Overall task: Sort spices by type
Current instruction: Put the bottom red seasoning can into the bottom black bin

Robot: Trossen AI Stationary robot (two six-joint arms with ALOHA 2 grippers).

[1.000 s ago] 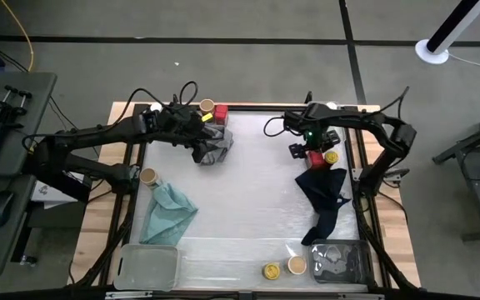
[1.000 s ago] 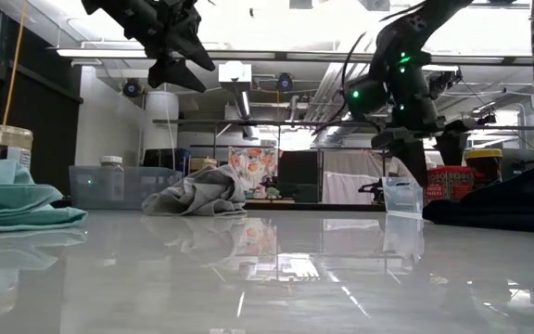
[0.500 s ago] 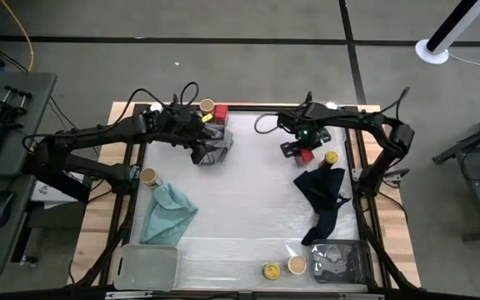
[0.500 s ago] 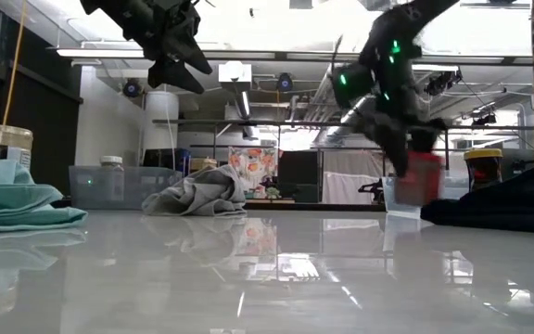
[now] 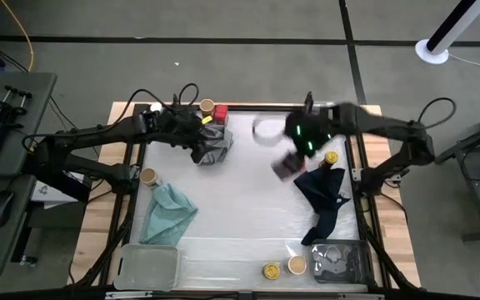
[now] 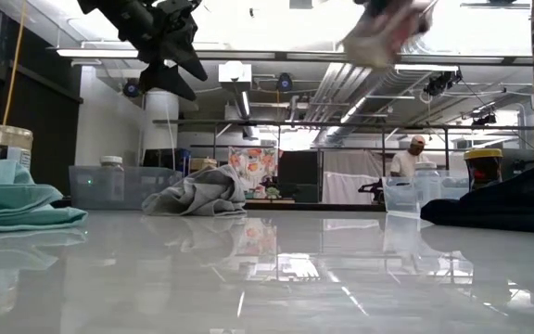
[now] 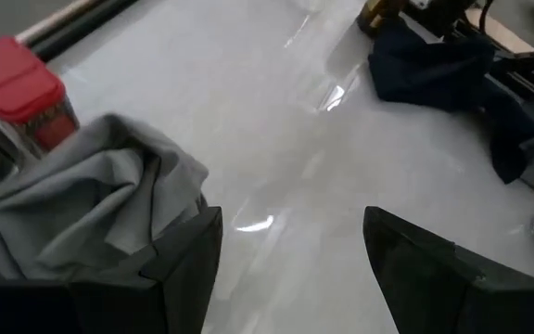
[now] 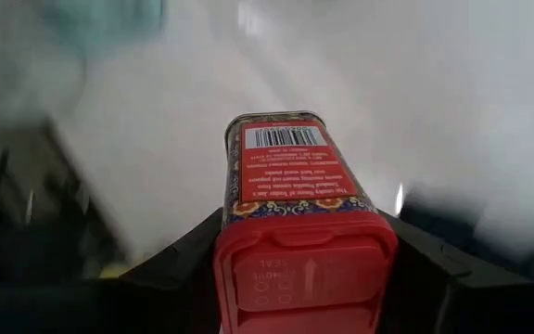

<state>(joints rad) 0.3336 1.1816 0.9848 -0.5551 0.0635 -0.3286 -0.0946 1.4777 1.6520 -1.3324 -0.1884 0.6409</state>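
Lifted off the table, red tin [image 8: 299, 218] sits clenched between right gripper [image 8: 295, 278] jaws.

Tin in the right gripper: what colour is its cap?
Red. The tin has a red plastic cap and a patterned red body; the right wrist view shows it best.

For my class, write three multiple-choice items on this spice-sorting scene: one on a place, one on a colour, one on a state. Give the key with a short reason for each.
1. Where does the grey cloth lie?
A. far edge, under the left gripper
B. near edge
C. in a tray

2. What colour is the tin in the right gripper?
A. yellow
B. red
C. white

3. How is that tin?
A. standing on the table
B. lying on the navy cloth
C. held in the air

Key: 1 A, the high view shows it there. 2 B, red lid and body in the right wrist view. 3 C, the fingers flank it above the table.
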